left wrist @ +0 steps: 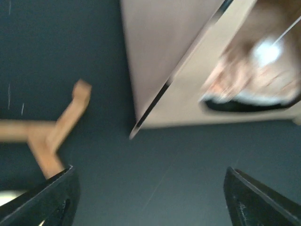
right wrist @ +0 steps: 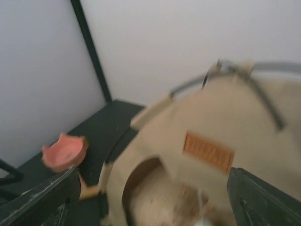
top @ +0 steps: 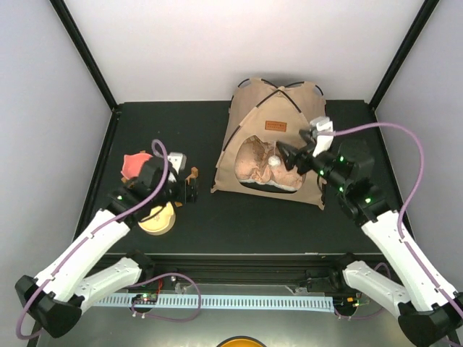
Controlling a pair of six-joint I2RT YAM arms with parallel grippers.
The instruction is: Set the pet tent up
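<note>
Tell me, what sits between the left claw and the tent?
A tan wooden stand and bare black tabletop lie between the left gripper and the pet tent, shown in the top view.

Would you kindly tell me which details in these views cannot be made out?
- The label patch: lettering smeared by blur in the right wrist view, too small from above.
- The cushion: inside the pet tent, partly covered by the right claw in the top view.
- The yellow disc: partly under the left arm from above.
- The tent's back: hidden by its own canopy.
</note>
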